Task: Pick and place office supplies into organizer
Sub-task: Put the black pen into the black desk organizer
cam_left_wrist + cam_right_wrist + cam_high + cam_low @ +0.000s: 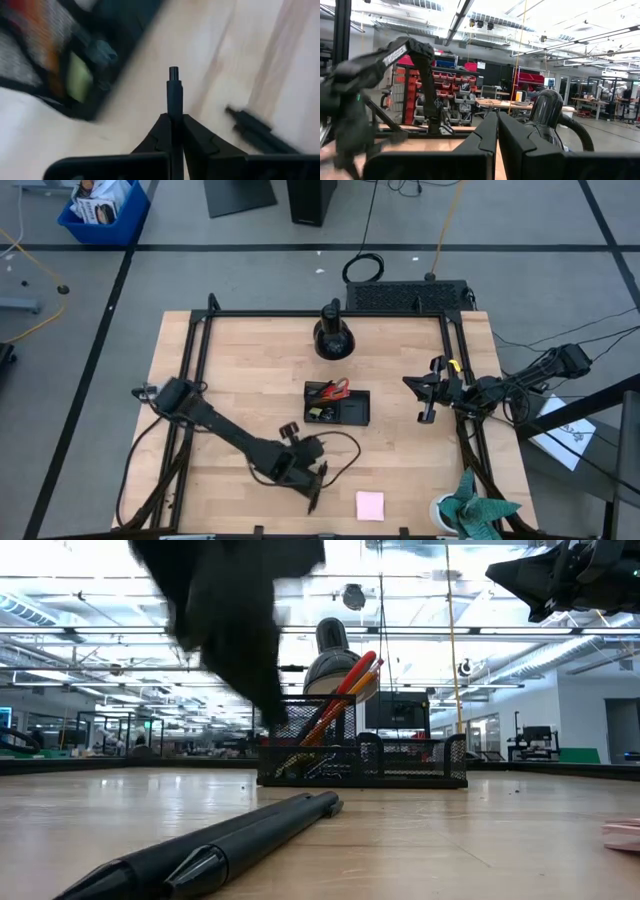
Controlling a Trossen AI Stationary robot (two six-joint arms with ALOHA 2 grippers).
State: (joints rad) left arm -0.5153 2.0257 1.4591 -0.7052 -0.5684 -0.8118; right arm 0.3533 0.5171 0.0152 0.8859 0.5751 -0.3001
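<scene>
From above, the left gripper (313, 498) is hovering near the front edge of the wooden table (250, 390), at about seven o'clock from the organizer (337, 403), which is sitting near the table's middle. The scissors (338, 388) are standing in the organizer's back compartment, red handles up. The pink sticky-note pad (370, 505) is lying just beside the left gripper, at its three o'clock, apart from it. The round black stand (334, 335) is resting at twelve o'clock from the organizer. The right gripper (428, 392) is waiting at three o'clock from the organizer, near the table's right edge.

From table height, two black pens (200, 852) are lying side by side on the wood in the foreground, touching one another. Behind them the mesh organizer (362, 762) is holding the orange pencils (335, 705) and the scissors' red handle, all leaning to the right. A corner of the sticky-note pad (622, 833) is showing at the right edge. The left arm is hanging as a dark blur at upper left; the right gripper (560, 580) is hanging raised at upper right.

Through the left wrist, the left gripper's fingers (160, 137) are pinching narrowly on a black pen (174, 97), whose tip is sticking out beyond them. The two other pens (257, 131) are lying on the table beyond, and the organizer (60, 60) is showing blurred, with a yellow-green piece (79, 77) inside.

Through the right wrist, the right gripper's fingers (482, 135) are pressing together with nothing between them, with the black stand (546, 112) beyond.
</scene>
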